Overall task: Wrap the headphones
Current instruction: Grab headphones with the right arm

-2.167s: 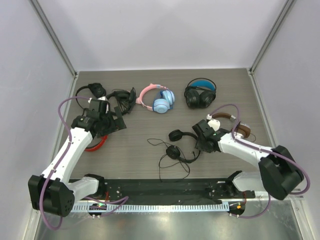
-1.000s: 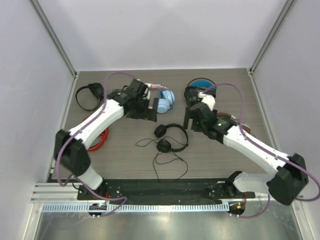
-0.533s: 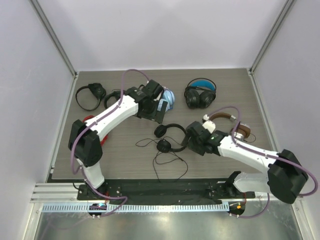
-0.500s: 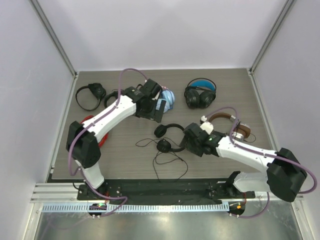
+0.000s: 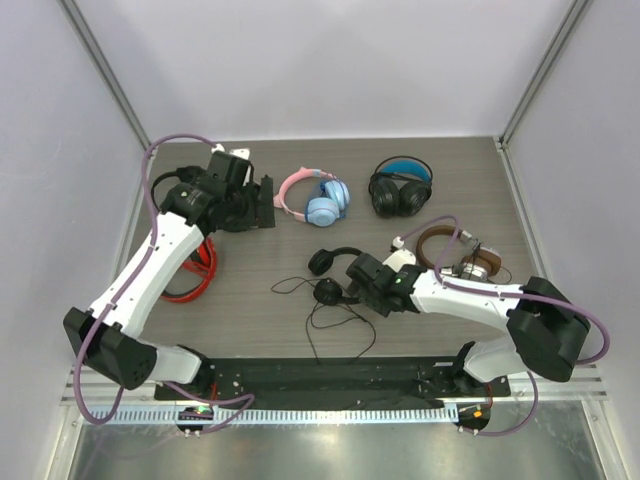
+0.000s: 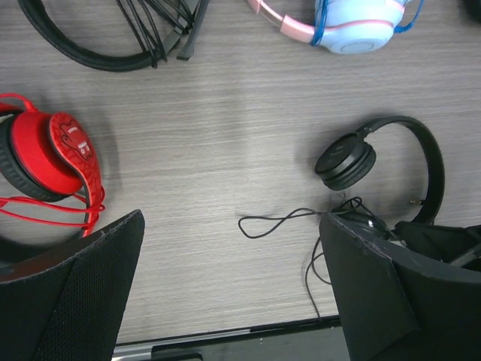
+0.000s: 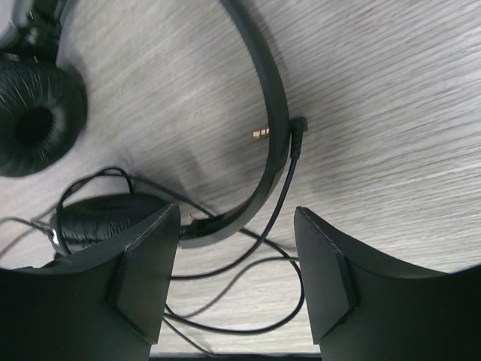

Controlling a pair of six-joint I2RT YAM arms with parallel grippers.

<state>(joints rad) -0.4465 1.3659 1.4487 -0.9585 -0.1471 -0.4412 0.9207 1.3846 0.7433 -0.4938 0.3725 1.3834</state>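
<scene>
Right gripper low over the headphones in the middle of the table, set to pinch

What could go wrong: the band is thin, so it may slip out when I squeeze; the loose cable lies right under the fingers, so I may catch it too and drag a tangle; the plug rests against the band and may get knocked away; the right fingers stand about half open, one each side of the band's end by the earcup; I cannot tell if they touch it, and they grip nothing yet; my left gripper hangs high at the far left, wide open, empty.
</scene>
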